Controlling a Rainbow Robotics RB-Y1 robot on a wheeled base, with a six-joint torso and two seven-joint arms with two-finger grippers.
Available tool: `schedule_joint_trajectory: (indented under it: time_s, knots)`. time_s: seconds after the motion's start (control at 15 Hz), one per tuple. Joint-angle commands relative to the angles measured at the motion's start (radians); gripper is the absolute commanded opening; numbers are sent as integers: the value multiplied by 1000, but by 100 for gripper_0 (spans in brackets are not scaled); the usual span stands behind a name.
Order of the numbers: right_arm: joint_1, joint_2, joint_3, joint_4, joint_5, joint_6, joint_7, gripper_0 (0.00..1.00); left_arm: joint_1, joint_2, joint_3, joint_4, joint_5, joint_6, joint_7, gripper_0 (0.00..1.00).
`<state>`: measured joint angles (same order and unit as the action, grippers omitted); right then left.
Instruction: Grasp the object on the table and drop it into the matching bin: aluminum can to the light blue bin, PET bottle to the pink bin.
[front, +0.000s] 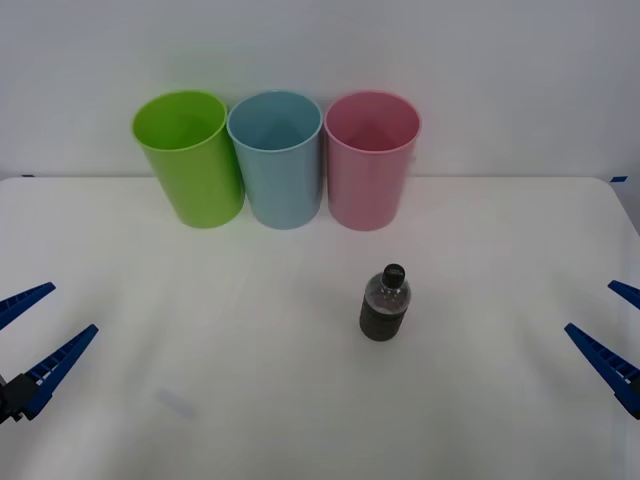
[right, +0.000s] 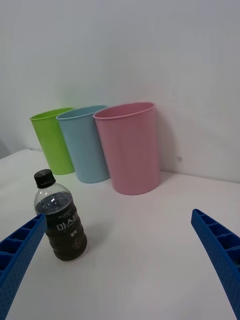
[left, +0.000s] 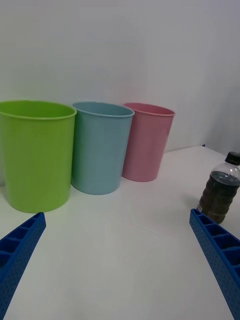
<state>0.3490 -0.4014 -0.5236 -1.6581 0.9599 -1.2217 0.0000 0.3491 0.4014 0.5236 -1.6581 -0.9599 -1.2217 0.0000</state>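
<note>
The left gripper (front: 28, 340) is seen low at the near left edge of the tabletop (front: 480, 240), its blue ribbed jaws spread wide apart with nothing between them. The right gripper (front: 612, 335) is held at the near right edge, and its jaws are likewise spread apart and empty. Both are kept well apart from the PET bottle (front: 384, 303), one on each side of it.

The PET bottle is stood upright on the tabletop, roughly midway between the two grippers and somewhat nearer the right one. Its black cap is on, and its lower body is dark. In the right wrist view the PET bottle (right: 61, 222) is seen just beside one blue finger (right: 17, 255) in the picture, though it is not touched by it; a label with white lettering is shown on its dark body. In the left wrist view the PET bottle (left: 221, 188) is seen just beyond one finger (left: 217, 250).

Beyond the PET bottle, three bins are lined up side by side along the far wall. The pink bin (front: 370, 160) is placed nearest behind the PET bottle, almost straight back from it. The light blue bin (front: 277, 158) is set just beside the pink bin, farther to the left of the PET bottle, and a lime green bin (front: 190, 157) is set beyond that. All three are upright.
</note>
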Motion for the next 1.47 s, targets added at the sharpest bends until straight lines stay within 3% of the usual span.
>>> schedule_joint_trajectory:
  time_s: [0.07, 0.47, 1.07, 1.47]
  knots:
    - [0, 0, 0, 0, 0, 0, 0, 100, 0, 0, 0, 0, 0, 0, 0, 100]
    - [25, 9, 43, -19, 37, 5, 3, 100, 0, 0, 0, 0, 0, 0, 0, 100]
    - [24, 9, 183, -5, 95, 51, 55, 100, 0, 0, 0, 0, 0, 0, 0, 100]
    - [4, 7, 326, -5, 112, 234, 204, 100, 0, 0, 0, 0, 0, 0, 0, 100]
